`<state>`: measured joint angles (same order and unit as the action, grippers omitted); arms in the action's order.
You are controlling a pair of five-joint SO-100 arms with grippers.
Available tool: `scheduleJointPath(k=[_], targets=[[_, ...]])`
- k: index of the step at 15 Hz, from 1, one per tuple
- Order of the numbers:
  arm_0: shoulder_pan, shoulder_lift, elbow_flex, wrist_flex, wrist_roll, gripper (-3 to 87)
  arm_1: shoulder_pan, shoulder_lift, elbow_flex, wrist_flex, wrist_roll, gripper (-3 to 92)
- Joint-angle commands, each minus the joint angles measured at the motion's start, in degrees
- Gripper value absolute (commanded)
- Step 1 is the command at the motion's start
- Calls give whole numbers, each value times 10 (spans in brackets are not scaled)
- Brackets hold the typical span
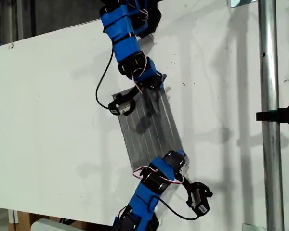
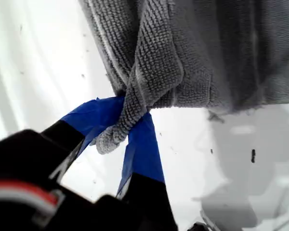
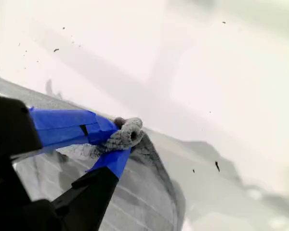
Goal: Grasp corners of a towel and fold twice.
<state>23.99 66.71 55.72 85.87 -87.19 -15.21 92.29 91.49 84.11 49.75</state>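
The dark-grey striped towel lies as a long narrow rectangle on the white table. My first gripper belongs to the arm at the top of the exterior view. It is shut on the towel's far corner, with bunched cloth between its blue fingertips. My first gripper holds that edge raised off the table. My second gripper, on the arm from the bottom of the exterior view, is shut on the near corner. In its own view my second gripper sits above the striped towel.
A vertical metal pole with a black clamp stands at the exterior view's right. The table's far edge runs along the top of the exterior view's left. Black cables loop from both arms beside the towel.
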Motion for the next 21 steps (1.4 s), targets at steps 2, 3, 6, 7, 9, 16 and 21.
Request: scheduleJointPath(k=[2, 3, 6, 7, 9, 16, 21], targets=[[-133, 96, 37, 99, 48, -27, 183, -8, -41, -8, -117, -3], [-185, 132, 78, 99, 74, -27, 241, -23, -50, -23, -163, -3], [-350, 227, 173, 99, 173, -28, 386, -75, -86, -96, -297, -3], [-401, 250, 201, 99, 202, -28, 423, -105, -125, -107, -332, -3], [-467, 292, 230, 99, 245, -28, 464, -141, -207, -104, -374, -3], [-343, 313, 458, -69, 100, -27, 385, -186, -58, -97, -295, -3], [-354, 223, 481, -88, 84, 39, 413, -304, -93, -117, -294, -3]])
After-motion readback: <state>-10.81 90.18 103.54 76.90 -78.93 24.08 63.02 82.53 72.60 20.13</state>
